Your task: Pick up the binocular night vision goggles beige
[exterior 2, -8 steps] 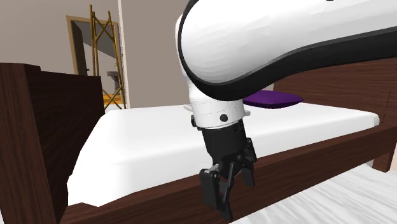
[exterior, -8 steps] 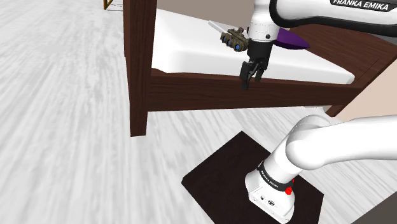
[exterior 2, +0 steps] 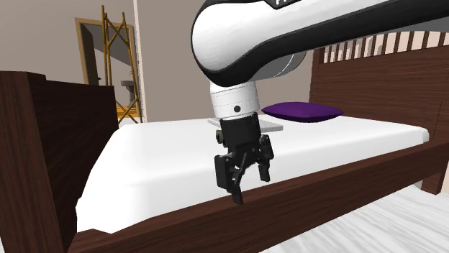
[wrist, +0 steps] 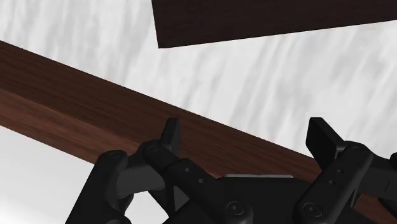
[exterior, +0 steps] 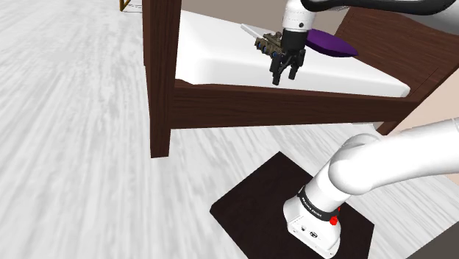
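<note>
The beige-brown binocular goggles [exterior: 268,44] lie on the white mattress [exterior: 221,51], dark lenses facing the near edge. My black gripper [exterior: 285,73] hangs just to the shoulder view's right of them and nearer the bed's side rail, not touching them. Its fingers stand apart with nothing between them. In the second exterior view the gripper [exterior 2: 250,185] hovers over the mattress edge, pointing down. In the wrist view the gripper [wrist: 248,137] has its fingertips [wrist: 170,132] over the dark wooden rail [wrist: 95,108].
A purple pillow [exterior: 332,44] lies near the headboard [exterior 2: 381,79]. A flat pale sheet [exterior: 250,31] rests beside the goggles. A tall dark footboard post [exterior: 162,73] stands at the shoulder view's left. My stand sits on a dark mat [exterior: 250,206] on grey-white flooring.
The gripper has risen from in front of the side rail and moved back over the mattress edge, closer to the goggles. The fingers stay apart.
</note>
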`<move>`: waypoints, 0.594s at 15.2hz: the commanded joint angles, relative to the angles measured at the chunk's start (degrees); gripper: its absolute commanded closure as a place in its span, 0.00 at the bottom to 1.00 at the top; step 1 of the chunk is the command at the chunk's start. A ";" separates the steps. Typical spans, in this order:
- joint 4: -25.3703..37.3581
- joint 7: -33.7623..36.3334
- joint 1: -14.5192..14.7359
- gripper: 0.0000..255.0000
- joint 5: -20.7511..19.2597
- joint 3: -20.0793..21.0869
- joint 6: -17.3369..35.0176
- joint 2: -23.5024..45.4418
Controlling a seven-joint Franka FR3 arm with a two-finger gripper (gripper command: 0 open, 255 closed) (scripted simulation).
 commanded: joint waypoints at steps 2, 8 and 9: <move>5.49 -0.43 -1.23 0.00 -0.30 -1.72 0.76 4.94; 17.93 -1.94 -3.43 0.00 0.09 -5.34 1.00 15.04; 20.19 -2.23 -3.78 0.00 0.31 -5.94 0.87 16.76</move>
